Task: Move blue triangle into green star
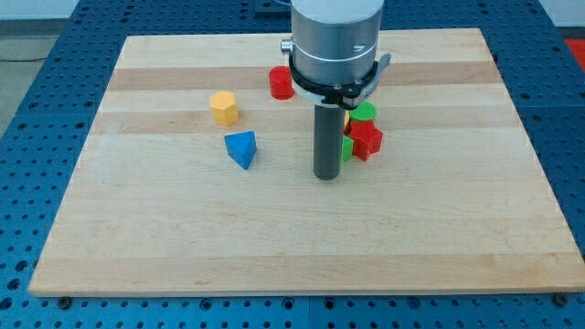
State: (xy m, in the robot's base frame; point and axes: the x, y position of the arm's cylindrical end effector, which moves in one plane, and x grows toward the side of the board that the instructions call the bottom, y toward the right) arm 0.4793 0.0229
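Wooden table sat on blue perforated base, near edge at the view's bottom. Near half of table bare wood.

My tip rested around table centre, slightly toward the right edge, at lower end of dark rod. No jaws on this arm, only the rod, so nothing released, clenched or grasped.

Blue triangle lay to the view's left of tip, well apart, not touched, roughly mid-table between left edge and centre. Flat far side, point turned toward near edge.

Red block sat just beside rod on its right side, shape hard to make out, looked star-shaped. Small sliver of green showed between rod and red block, touching or nearly so; could not tell whether part of the green piece behind. Round green piece just behind red block, mostly hidden by rod mount. Thin yellow edge visible beside it, shape unclear.

Yellow block, hexagon-like, lay farther back, behind and slightly left of blue triangle, near but apart.

Red cylinder sat toward far edge, left of arm's grey housing, close to it.
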